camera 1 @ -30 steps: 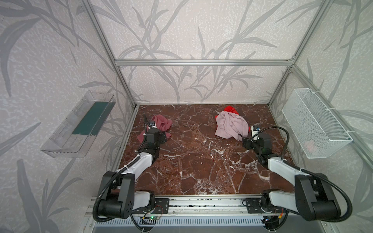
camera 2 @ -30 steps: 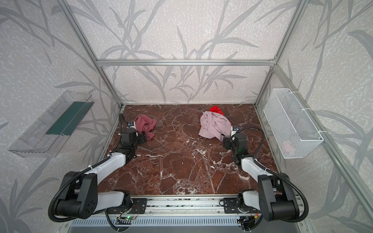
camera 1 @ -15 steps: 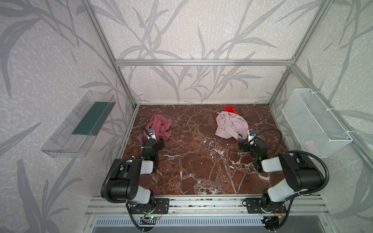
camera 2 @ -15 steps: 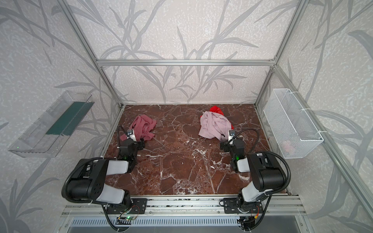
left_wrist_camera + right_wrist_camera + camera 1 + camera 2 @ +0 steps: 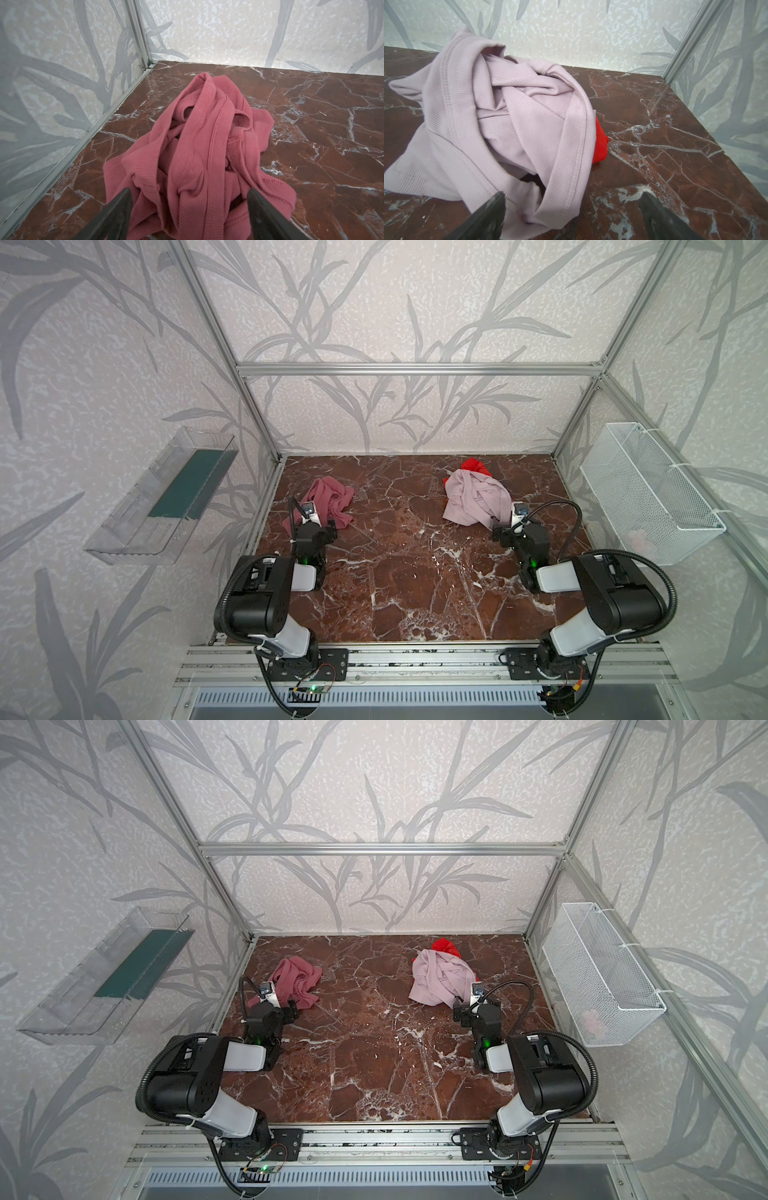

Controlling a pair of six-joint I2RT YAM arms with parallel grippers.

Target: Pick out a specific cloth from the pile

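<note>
The dusty rose cloth lies crumpled on the marble floor near the left wall, well apart from the pile. My left gripper is open, its dark fingers standing either side of the cloth's near edge without closing on it. The pile sits at the back right: a pale lilac cloth draped over a bright red cloth. My right gripper is open at the lilac cloth's near hem, holding nothing.
A clear plastic shelf with a green insert hangs on the left wall. A white wire basket hangs on the right wall with something pale pink inside. Aluminium frame posts and patterned walls close in the marble floor.
Both arms have lowered their grippers slightly toward the floor. More of the rose cloth now shows beyond the left gripper. The right jaws have spread wider.
</note>
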